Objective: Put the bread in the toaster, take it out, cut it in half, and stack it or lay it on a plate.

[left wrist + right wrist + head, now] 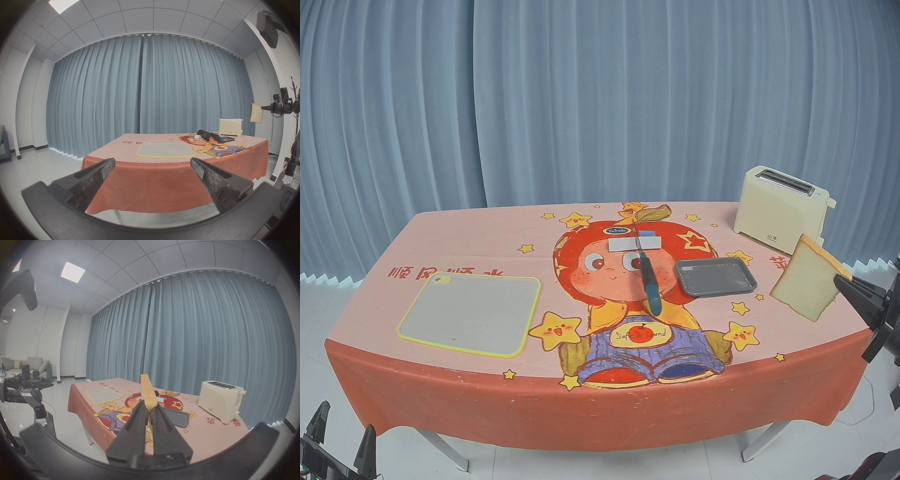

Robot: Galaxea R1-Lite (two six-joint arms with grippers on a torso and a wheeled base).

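Note:
My right gripper is shut on a slice of bread, held upright in the air over the table's right front corner. In the right wrist view the bread stands edge-on between the fingers. The cream toaster stands at the back right, slot up, beyond the bread. A dark grey plate lies right of centre, and a knife with a blue handle lies at the centre. My left gripper hangs open just off the table's front left edge, a little higher than its top, with nothing between its fingers.
A grey cutting board with a yellow rim lies on the left half of the table. The tablecloth is pink with a cartoon print. Blue curtains close off the back. A small white card lies behind the knife.

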